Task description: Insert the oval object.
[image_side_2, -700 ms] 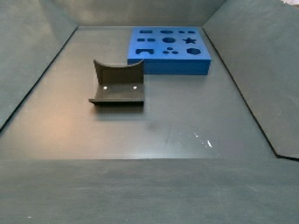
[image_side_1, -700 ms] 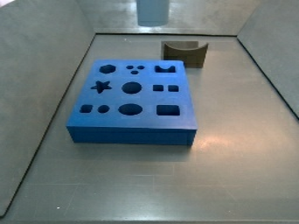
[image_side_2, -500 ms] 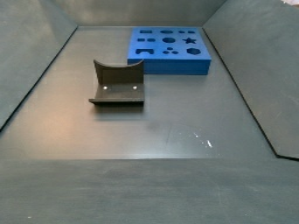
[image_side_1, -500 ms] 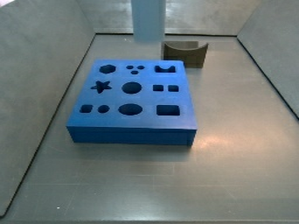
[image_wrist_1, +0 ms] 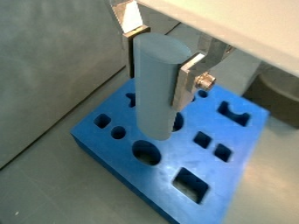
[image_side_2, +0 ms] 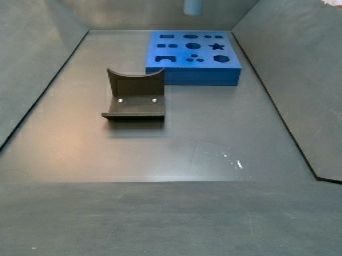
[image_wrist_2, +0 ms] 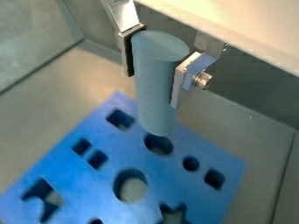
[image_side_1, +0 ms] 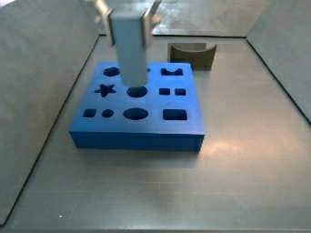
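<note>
The oval object (image_wrist_1: 156, 92) is a tall pale grey-blue peg, held upright between the fingers (image_wrist_1: 190, 75) of my gripper (image_wrist_1: 162, 58), which is shut on it. In both wrist views its lower end hangs just above the blue block (image_wrist_1: 177, 166) with shaped holes, near the oval hole (image_wrist_1: 146, 153). It also shows in a wrist view (image_wrist_2: 156, 87) over the block (image_wrist_2: 82, 179). In a side view the peg (image_side_1: 127, 50) hangs over the block (image_side_1: 145, 132) under the gripper (image_side_1: 126, 9). In a side view only the peg's tip (image_side_2: 195, 6) shows above the block (image_side_2: 195, 72).
A dark olive notched block (image_side_1: 192, 55) stands behind the blue block, and shows nearer the front in a side view (image_side_2: 134, 96). Grey walls (image_side_1: 55, 55) enclose the floor on the sides and back.
The gripper with the peg has come down and forward from the back wall to over the blue block. The blue block and the olive block have not moved.
</note>
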